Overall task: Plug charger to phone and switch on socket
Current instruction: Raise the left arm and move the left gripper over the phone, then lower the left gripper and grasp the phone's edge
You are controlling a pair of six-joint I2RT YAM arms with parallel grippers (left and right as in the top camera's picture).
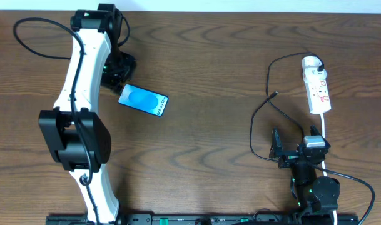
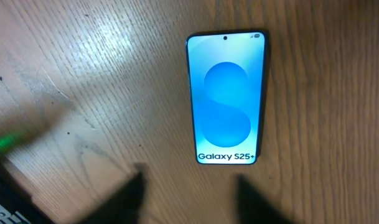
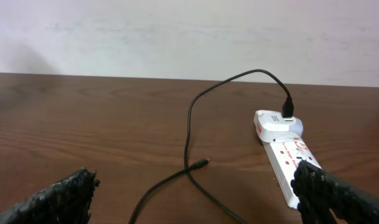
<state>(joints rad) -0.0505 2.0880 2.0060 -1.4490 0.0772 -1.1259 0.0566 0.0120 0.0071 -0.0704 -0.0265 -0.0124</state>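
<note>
Step in hand is reaching for the phone with the left gripper; the charger's tip lies free on the table (image 3: 83, 124), left of the socket (image 3: 282, 158) at far right, with the plug end already in. Right gripper (image 3: 192, 180) sits just near of the tip, fingers spread wide and empty. Left gripper (image 2: 192, 199) hovers by the phone (image 2: 226, 96), far left, fingers apart, gripping nothing. Next, I judge, the right must pinch the tip squarely and carry it across to the phone's port.

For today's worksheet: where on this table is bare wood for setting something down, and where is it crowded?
Bare: the wide middle between the phone and the charger cable. Crowded: the right side, around the socket and right gripper.
</note>
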